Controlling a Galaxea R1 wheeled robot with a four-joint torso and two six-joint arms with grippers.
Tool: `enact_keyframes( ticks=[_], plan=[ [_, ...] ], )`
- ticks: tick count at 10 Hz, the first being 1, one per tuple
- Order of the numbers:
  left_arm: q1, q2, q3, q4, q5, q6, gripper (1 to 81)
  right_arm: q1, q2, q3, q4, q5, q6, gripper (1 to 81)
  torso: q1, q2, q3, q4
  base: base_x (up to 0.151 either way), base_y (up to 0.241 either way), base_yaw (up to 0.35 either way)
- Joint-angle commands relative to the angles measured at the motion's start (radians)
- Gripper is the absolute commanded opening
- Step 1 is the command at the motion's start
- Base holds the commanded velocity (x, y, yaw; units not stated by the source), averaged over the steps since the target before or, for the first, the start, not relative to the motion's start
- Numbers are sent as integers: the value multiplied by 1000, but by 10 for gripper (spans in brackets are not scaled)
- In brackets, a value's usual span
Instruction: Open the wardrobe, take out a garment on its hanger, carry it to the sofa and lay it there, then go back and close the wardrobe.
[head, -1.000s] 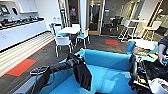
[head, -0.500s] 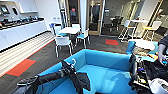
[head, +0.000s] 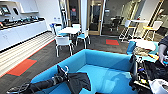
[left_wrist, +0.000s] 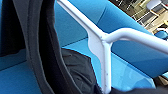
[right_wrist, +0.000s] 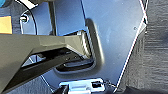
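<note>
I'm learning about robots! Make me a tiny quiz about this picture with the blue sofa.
1. True or false: the garment lies on the sofa seat.
2. What colour is the hanger in the left wrist view? A) orange B) white C) green
3. Fill in: the chairs around the small table behind the sofa are ____ with blue seats.

Key: 1 true. 2 B. 3 white.
</note>
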Motion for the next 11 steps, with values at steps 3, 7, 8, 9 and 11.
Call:
enact_keyframes(
  ticks=[3, 7, 8, 9, 11],
  plan=[
    [-19, -98, 5, 89, -41, 7, 10, 18, 8, 6, -1, -60, 2, 811, 0, 0, 0, 10, 0, 0, 0],
    [118, -115, -92, 111, -115, 11, 10, 20, 12, 6, -4, -60, 2, 811, 0, 0, 0, 10, 0, 0, 0],
    [143, -115, -120, 127, -150, 11, 10, 21, 12, 6, -5, -60, 1, 811, 0, 0, 0, 10, 0, 0, 0],
    [167, -117, -143, 134, -190, 11, 811, 24, 15, 8, -5, -60, 1, 811, 0, 0, 0, 10, 0, 0, 0],
    [204, -115, -158, 170, -235, 11, 811, 24, 15, 8, -5, -60, 1, 811, 0, 0, 0, 10, 0, 0, 0]
  ],
)
